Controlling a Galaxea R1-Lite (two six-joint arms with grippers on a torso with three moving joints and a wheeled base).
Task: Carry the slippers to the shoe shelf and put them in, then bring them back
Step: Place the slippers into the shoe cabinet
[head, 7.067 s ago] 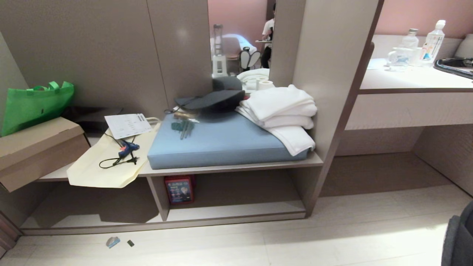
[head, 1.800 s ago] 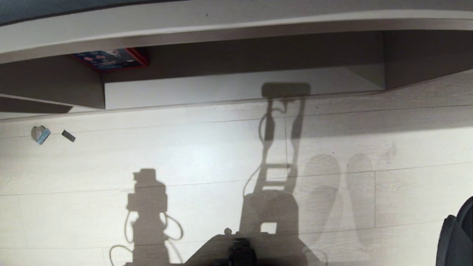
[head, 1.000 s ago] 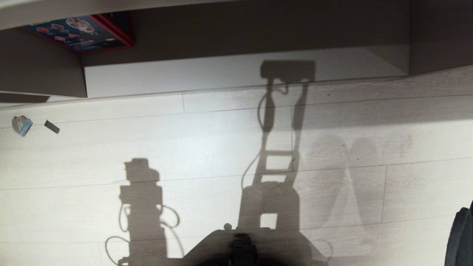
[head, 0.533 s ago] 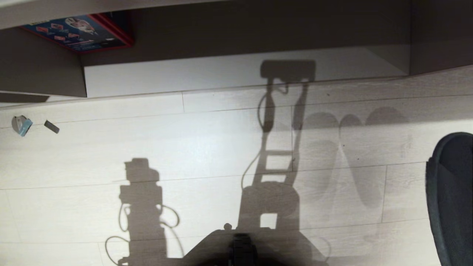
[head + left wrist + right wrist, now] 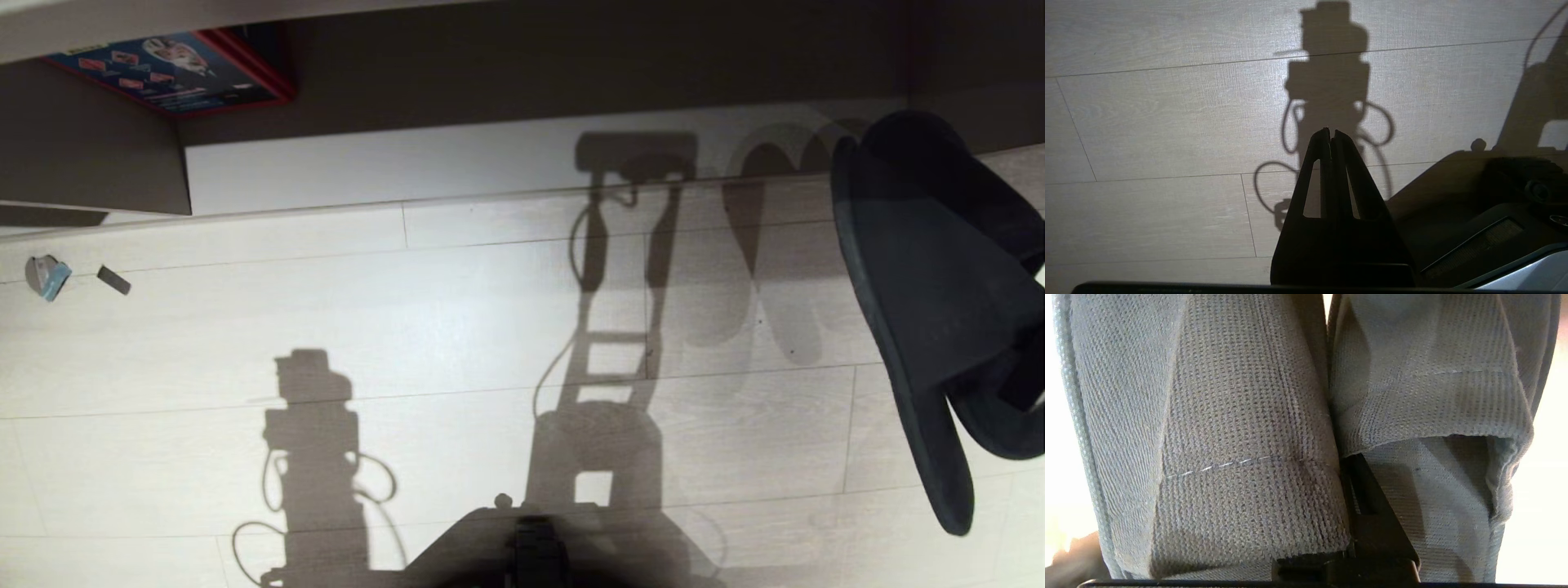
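The slippers (image 5: 931,269), a dark grey pair, hang side by side at the right of the head view, toes toward the shoe shelf (image 5: 490,167). They are in the air just in front of the right end of its right compartment. In the right wrist view the slippers (image 5: 1241,416) fill the picture, and my right gripper (image 5: 1349,469) is shut on them, with one black finger showing between the two fabric bands. The slippers hide the right gripper in the head view. My left gripper (image 5: 1331,132) is shut and empty, low over the floor beside my base.
A red and blue box (image 5: 171,69) stands in the shelf's right compartment next to the divider (image 5: 90,163). Two small scraps (image 5: 47,276) lie on the pale plank floor at the left. My base (image 5: 531,547) is at the near edge, and shadows cross the floor.
The slippers have come in from the right edge of the head view and moved down and forward toward the shelf. The camera and the left arm have stayed still over the last second.
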